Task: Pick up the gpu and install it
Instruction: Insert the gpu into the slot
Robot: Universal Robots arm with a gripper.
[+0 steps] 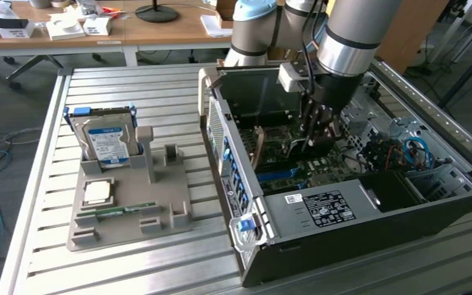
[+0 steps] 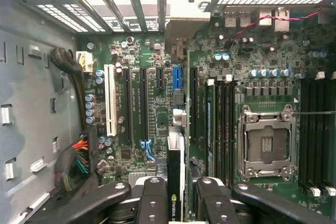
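Slatted metal table (image 1: 137, 264), office desks (image 1: 170, 34) behind; end effector (image 2: 181, 184) pinching gpu (image 2: 176, 150) above motherboard (image 2: 136, 103) inside open case (image 1: 318, 209).

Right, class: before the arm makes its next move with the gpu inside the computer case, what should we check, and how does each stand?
gpu gripped by end effector: ok.
Computer case side open: ok.
gpu above motherboard slots: ok.
gpu seated in a slot: cannot tell.
Cable bundle apart from gpu: ok.
Hard drive outside the case: ok.
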